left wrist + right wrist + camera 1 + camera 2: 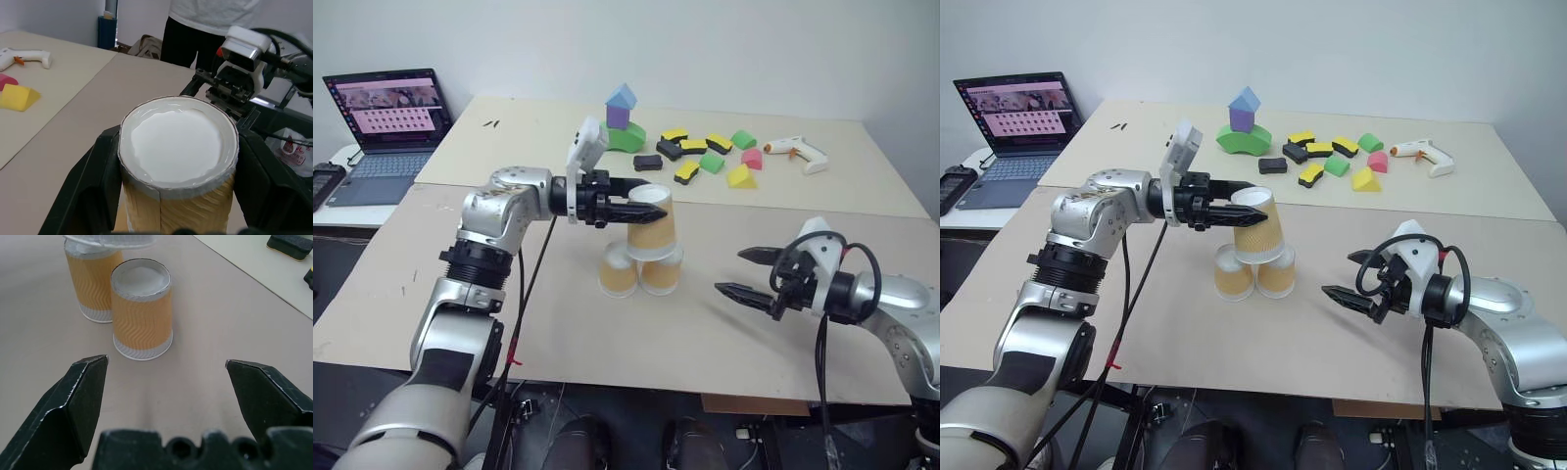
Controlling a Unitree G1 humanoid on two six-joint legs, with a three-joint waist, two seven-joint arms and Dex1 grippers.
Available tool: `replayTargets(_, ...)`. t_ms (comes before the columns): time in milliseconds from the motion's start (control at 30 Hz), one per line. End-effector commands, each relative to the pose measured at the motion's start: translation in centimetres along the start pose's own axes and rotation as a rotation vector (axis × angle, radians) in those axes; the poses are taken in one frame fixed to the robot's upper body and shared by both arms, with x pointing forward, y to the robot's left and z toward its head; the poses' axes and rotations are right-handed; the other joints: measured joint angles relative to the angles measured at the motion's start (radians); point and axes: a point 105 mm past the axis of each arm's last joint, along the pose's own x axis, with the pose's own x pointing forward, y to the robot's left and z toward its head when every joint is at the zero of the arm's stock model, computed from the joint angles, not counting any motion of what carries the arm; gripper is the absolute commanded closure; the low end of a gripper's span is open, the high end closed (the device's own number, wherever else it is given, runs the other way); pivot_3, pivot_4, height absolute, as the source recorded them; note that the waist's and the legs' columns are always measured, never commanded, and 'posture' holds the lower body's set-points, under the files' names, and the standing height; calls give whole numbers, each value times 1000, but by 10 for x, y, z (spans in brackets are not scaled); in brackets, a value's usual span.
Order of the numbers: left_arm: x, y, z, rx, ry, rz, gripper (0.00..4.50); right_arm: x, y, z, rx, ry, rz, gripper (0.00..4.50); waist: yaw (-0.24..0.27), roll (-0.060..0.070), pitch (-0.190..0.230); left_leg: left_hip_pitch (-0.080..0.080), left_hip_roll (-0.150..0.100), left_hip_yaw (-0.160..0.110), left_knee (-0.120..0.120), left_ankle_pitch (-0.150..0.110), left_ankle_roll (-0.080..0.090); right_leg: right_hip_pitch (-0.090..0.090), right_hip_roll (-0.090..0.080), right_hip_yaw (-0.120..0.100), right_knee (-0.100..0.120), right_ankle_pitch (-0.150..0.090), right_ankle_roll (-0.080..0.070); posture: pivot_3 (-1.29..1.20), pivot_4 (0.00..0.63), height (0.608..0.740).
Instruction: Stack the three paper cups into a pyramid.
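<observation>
Looks like robotics lab or test room: plain tan tables (822, 323) pushed together, bare white wall, open laptop (386, 122) at far left corner, foam blocks (705, 155) and glue gun (798, 152) near far edge, loose cables.

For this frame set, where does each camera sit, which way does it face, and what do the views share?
Left eye view and right eye view: head, facing forward and down over table; both arms show.
Left wrist view: along left gripper shut on top cup, toward right gripper.
Right wrist view: between open right gripper's fingers, toward bottom cups.
Shared: the cups.
</observation>
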Motion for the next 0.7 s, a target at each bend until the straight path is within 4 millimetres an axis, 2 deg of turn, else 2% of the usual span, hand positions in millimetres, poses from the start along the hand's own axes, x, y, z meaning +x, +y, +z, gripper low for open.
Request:
replayTargets(33, 3, -1, 10, 83, 14, -10, 1887, -7, 2, 13, -26, -48, -19, 0, 1, 0, 0, 0, 0, 0, 0, 0, 0, 0, 0, 0, 0, 0, 0, 0, 150, 691)
replayTargets(233, 6, 0, 11, 118, 31, -9, 1887, -6, 4, 14, -20, -57, -21, 0, 2, 0, 0, 0, 0, -1, 0, 0, 0, 0, 0, 0, 0, 0, 0, 0, 150, 691)
replayTargets(633, 14, 2, -6, 147, 79, 1, 1887, -8, 3, 16, -14, -68, -32, 0, 2, 0, 0, 0, 0, -1, 1, 0, 0, 0, 0, 0, 0, 0, 0, 0, 150, 691)
replayTargets(700, 14, 1, -5, 159, 71, -1, 912, -9, 3, 15, -12, -68, -34, 0, 2, 0, 0, 0, 0, -1, 1, 0, 0, 0, 0, 0, 1, 0, 0, 0, 150, 691)
